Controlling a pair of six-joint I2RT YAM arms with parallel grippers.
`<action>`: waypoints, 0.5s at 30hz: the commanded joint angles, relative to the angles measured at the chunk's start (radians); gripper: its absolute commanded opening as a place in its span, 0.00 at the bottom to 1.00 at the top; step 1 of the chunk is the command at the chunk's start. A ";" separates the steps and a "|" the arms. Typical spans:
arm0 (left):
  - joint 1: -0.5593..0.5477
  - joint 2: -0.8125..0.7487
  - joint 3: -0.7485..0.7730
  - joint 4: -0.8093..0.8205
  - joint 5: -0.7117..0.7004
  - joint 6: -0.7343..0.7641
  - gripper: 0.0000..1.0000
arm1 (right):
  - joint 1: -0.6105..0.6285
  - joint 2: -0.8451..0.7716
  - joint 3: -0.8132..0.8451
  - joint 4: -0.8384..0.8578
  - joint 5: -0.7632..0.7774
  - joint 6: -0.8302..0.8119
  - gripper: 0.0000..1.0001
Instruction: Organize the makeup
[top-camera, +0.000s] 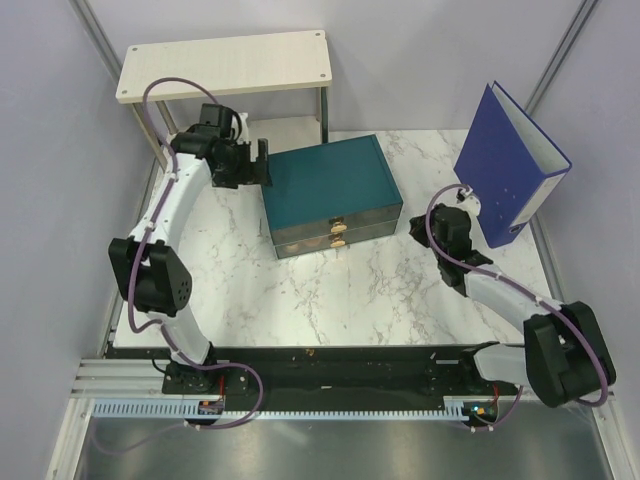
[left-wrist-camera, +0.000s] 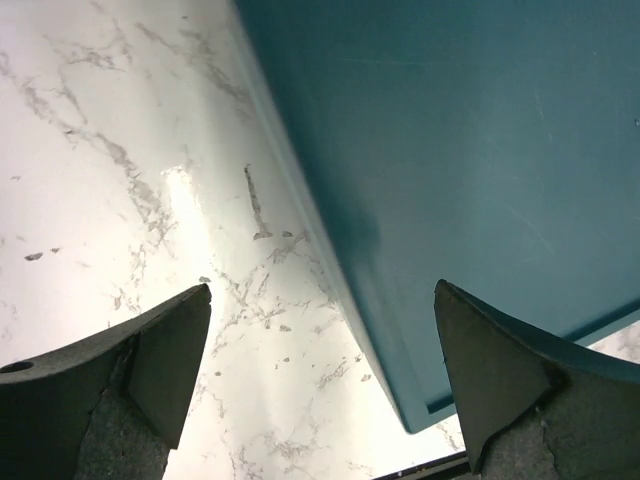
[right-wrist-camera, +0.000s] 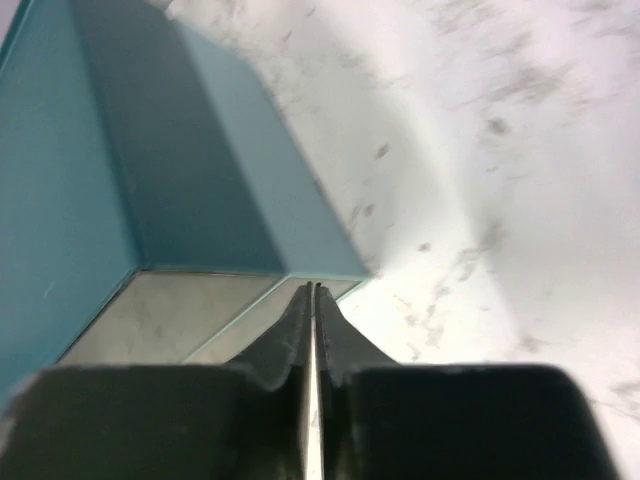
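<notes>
Makeup not showing anywhere; teal drawer box (top-camera: 330, 195) sitting with both drawers closed.
Left gripper (top-camera: 260, 165) hanging wide open beside it, right gripper (right-wrist-camera: 313, 295) sitting shut and empty; sorting probably wrapping up.

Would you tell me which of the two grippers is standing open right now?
The left gripper, jaws spread wide over an edge of the teal drawer box; the right gripper is shut.

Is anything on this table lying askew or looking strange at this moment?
The teal drawer box with gold handles sits turned at an angle to the edges of the white marble table. Nothing looks spilled or damaged.
</notes>
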 joint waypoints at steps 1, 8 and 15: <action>0.109 -0.056 0.007 0.014 0.112 -0.057 0.99 | -0.029 -0.085 0.075 -0.228 0.201 -0.092 0.18; 0.169 -0.079 -0.087 0.022 0.149 -0.020 0.99 | -0.029 -0.090 0.221 -0.247 0.235 -0.297 0.81; 0.181 -0.126 -0.212 0.060 0.127 -0.019 0.99 | -0.027 -0.043 0.368 -0.223 0.175 -0.521 0.98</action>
